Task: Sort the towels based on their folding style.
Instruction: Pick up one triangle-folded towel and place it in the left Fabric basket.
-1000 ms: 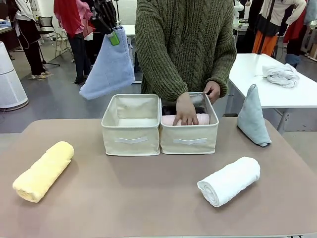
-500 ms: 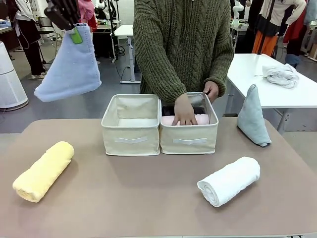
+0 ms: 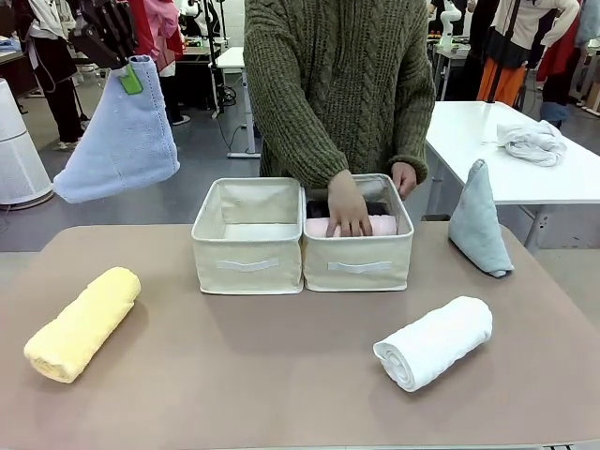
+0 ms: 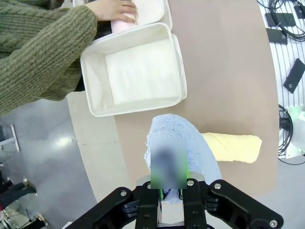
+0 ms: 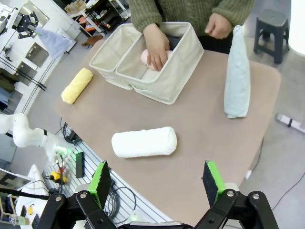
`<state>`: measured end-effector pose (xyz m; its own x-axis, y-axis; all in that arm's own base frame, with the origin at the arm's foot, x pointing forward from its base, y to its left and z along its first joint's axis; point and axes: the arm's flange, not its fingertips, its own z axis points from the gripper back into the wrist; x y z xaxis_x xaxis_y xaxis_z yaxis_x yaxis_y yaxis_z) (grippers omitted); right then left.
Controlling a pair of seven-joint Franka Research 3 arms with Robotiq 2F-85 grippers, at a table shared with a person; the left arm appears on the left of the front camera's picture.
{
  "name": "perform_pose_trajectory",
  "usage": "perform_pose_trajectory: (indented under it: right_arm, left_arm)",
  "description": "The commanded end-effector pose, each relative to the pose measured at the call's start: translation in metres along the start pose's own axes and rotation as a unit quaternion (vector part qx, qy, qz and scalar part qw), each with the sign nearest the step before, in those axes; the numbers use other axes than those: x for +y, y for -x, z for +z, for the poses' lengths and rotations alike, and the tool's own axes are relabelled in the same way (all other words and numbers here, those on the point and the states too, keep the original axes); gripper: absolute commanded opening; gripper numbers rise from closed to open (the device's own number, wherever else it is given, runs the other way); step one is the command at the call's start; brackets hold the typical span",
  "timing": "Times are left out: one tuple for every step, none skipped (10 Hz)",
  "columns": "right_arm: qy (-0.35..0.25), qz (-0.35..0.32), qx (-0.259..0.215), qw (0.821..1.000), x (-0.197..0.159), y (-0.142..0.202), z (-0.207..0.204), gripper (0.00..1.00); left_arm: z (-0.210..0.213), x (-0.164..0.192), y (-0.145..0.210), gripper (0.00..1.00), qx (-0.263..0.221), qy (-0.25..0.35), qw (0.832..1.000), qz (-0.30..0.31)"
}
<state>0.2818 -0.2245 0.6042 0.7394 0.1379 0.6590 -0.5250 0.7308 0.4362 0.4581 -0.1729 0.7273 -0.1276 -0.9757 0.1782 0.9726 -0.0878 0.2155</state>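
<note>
High above the table's left side, my left gripper is shut on the tip of the periwinkle blue cone towel, which hangs free. In the left wrist view this towel hangs over the table edge between the empty left bin and the yellow roll. The yellow roll lies front left, the white roll front right, and the pale blue-grey cone stands far right. The person's hand presses the pink roll in the right bin, a dark towel behind it. My right gripper is open above the front edge near the white roll.
The two beige bins stand side by side at the table's far middle, the left bin holding nothing. A whitish cloth heap lies on a separate white table at the back right. The person stands close behind the bins.
My left gripper has swung the blue cone towel from above the left bin out to the far left. The person's hand stays in the right bin.
</note>
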Motion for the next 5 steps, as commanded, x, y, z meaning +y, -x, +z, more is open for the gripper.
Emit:
perform_pose_trajectory:
  right_arm:
    - [-0.008, 0.003, -0.007, 1.000, 0.0008, -0.0003, -0.0005, 1.00]
    - [-0.008, 0.003, -0.007, 1.000, 0.0008, -0.0003, -0.0005, 1.00]
    - [-0.008, 0.003, -0.007, 1.000, 0.0008, -0.0003, -0.0005, 1.00]
    - [-0.008, 0.003, -0.007, 1.000, 0.0008, -0.0003, -0.0005, 1.00]
    - [-0.008, 0.003, -0.007, 1.000, 0.0008, -0.0003, -0.0005, 1.00]
  left_arm:
    - [0.0012, -0.0005, -0.0011, 0.15, -0.003, 0.001, 1.000, -0.002]
    - [0.0012, -0.0005, -0.0011, 0.15, -0.003, 0.001, 1.000, -0.002]
    - [0.0012, -0.0005, -0.0011, 0.15, -0.003, 0.001, 1.000, -0.002]
    - [0.0012, -0.0005, -0.0011, 0.15, -0.003, 0.001, 1.000, -0.002]
    - [0.0012, -0.0005, -0.0011, 0.15, -0.003, 0.001, 1.000, -0.002]
